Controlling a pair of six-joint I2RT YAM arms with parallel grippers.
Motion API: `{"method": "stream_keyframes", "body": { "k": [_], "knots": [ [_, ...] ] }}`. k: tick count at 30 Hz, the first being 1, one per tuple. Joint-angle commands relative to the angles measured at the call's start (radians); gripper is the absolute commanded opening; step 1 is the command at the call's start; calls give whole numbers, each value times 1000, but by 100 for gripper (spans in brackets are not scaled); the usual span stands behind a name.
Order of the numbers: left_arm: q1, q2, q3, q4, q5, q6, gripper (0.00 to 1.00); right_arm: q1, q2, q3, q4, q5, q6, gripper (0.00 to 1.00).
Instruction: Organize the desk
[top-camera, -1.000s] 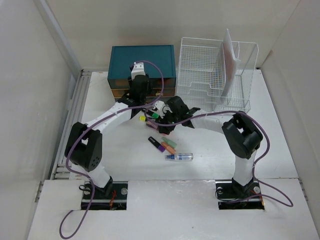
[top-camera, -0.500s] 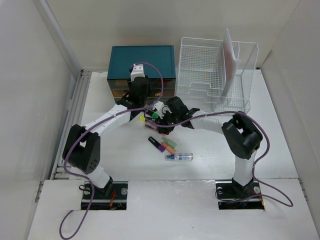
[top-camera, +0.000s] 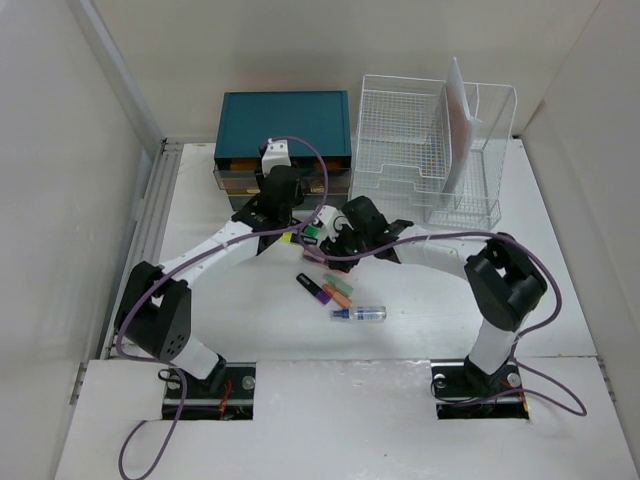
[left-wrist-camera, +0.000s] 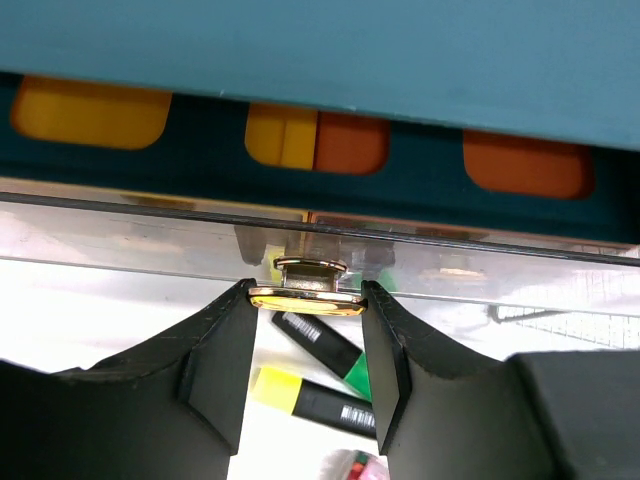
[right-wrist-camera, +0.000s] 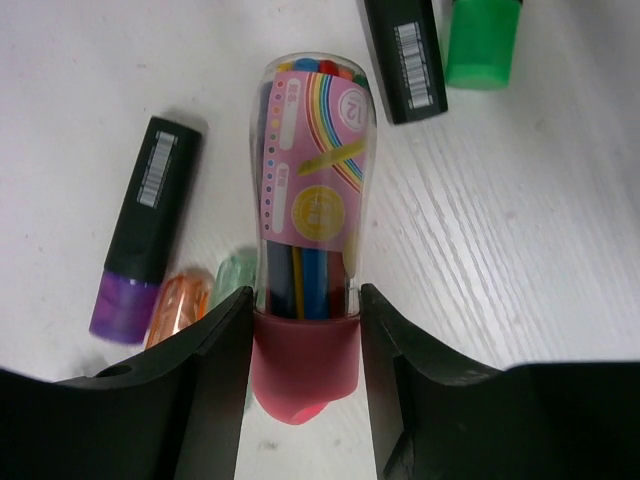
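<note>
On the white desk (top-camera: 420, 300), my left gripper (top-camera: 283, 205) is shut on the gold handle (left-wrist-camera: 306, 297) of a clear-fronted drawer in the teal drawer chest (top-camera: 285, 120); the drawer stands pulled out a little. My right gripper (top-camera: 328, 243) is shut on the pink cap end of a clear tube of coloured pens (right-wrist-camera: 312, 190), held low over the desk just in front of the chest. In the wrist views the left gripper (left-wrist-camera: 306, 312) and right gripper (right-wrist-camera: 305, 315) each pinch their object between both pads.
Yellow (left-wrist-camera: 300, 395) and green (left-wrist-camera: 330, 345) highlighters lie below the drawer. Purple (top-camera: 315, 288), orange and pale green highlighters and a small blue-capped bottle (top-camera: 358, 314) lie mid-desk. A white wire rack (top-camera: 430, 150) stands back right. Grooved rails (top-camera: 150, 230) run along the left.
My left gripper has drawn back toward the near side with the handle, and the drawer has come out. My right gripper has shifted slightly right with the pen tube.
</note>
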Motion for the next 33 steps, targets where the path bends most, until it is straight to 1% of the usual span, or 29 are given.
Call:
{"method": "stream_keyframes", "body": {
  "k": [1, 7, 8, 14, 20, 29, 33],
  "knots": [
    [-20, -65, -20, 22, -41, -19, 15, 11, -91, -1, -9, 38, -20, 0],
    [-38, -105, -50, 22, -41, -29, 15, 11, -176, -33, -49, 100, -52, 0],
    [-38, -114, -59, 22, -50, -29, 15, 11, -177, -42, -78, 110, -52, 0],
    [-47, -144, -68, 4, -60, -38, 15, 11, -186, -42, -124, 131, -62, 0],
    [-57, -166, -90, 4, -60, -38, 15, 11, -195, -39, -135, 131, -62, 0],
    [-57, -184, -90, -5, -69, -38, 15, 11, -46, -28, -160, 131, -72, 0],
    [-57, -184, -99, -5, -69, -38, 15, 2, 4, 22, -186, 121, -72, 0]
  ]
}}
